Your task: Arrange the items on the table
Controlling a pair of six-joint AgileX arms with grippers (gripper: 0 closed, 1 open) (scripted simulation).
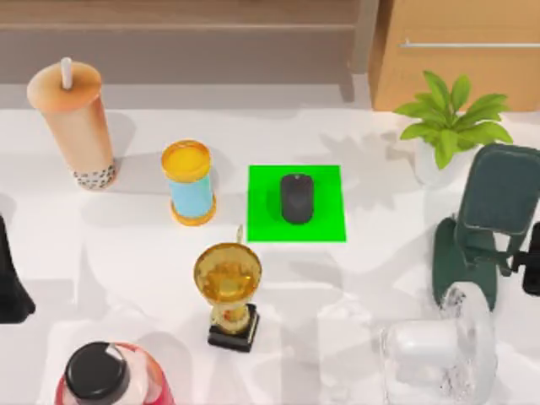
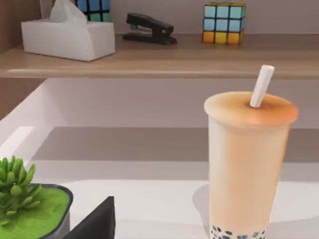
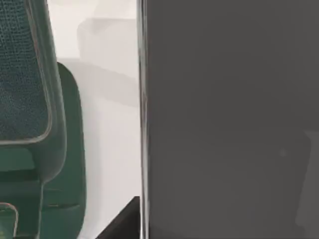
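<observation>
Holding a grey-screened smartphone (image 3: 229,119) close before its wrist camera, the right gripper (image 1: 533,268) is hovering just beside the dark green phone stand (image 1: 485,224), screen upright; finger spread cannot be told. Left arm (image 1: 10,278) sitting parked.

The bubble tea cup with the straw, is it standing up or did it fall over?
Standing up. The bubble tea cup sits on its base on the table, lid on top, white straw poking upward.

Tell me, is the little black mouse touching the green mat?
Touching. In the top view the computer mouse lies flat in the middle of the green mat, green showing all around it.
</observation>
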